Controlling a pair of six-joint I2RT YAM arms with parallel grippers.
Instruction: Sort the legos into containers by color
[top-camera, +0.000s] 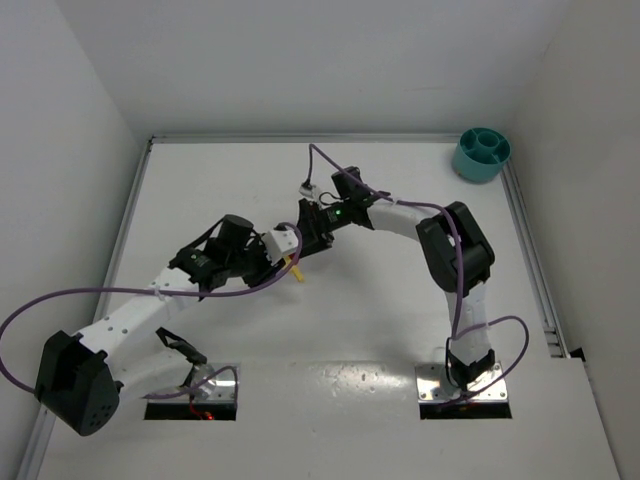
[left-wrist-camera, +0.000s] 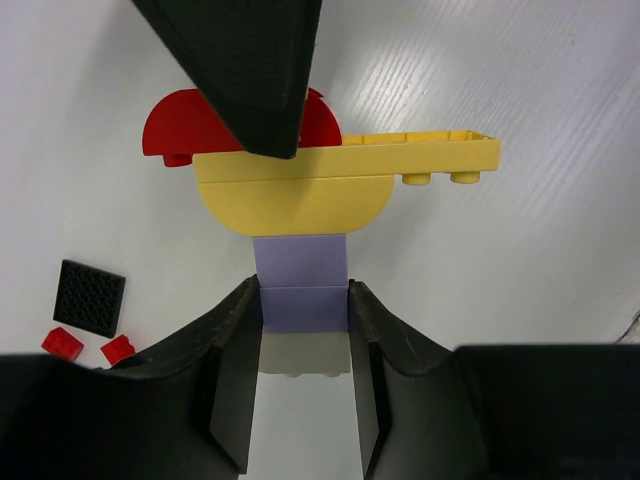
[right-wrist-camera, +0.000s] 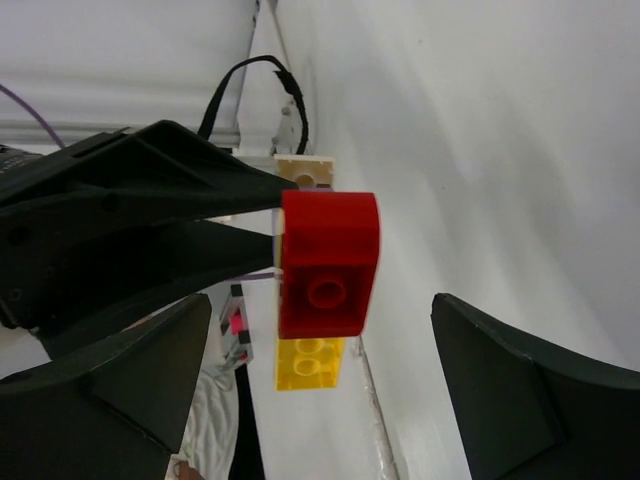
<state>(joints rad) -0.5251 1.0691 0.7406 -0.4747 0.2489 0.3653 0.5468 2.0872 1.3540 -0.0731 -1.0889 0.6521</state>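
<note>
My left gripper (left-wrist-camera: 305, 292) is shut on a purple brick (left-wrist-camera: 300, 262) at the base of a stuck-together cluster held above the table. The cluster has yellow pieces (left-wrist-camera: 345, 175) across it and a red rounded brick (left-wrist-camera: 175, 125) at the far end. In the right wrist view the red brick (right-wrist-camera: 328, 262) sits between the wide-open jaws of my right gripper (right-wrist-camera: 320, 305), touching neither, with a yellow brick (right-wrist-camera: 308, 362) behind it. In the top view both grippers, left (top-camera: 285, 246) and right (top-camera: 312, 228), meet mid-table. The teal bowl (top-camera: 482, 153) stands at the far right corner.
A black flat plate (left-wrist-camera: 90, 297) and two small red bricks (left-wrist-camera: 62, 342) (left-wrist-camera: 118, 349) lie on the white table below the left gripper. One black finger of the right gripper (left-wrist-camera: 245, 70) hangs over the cluster. White walls close in the table.
</note>
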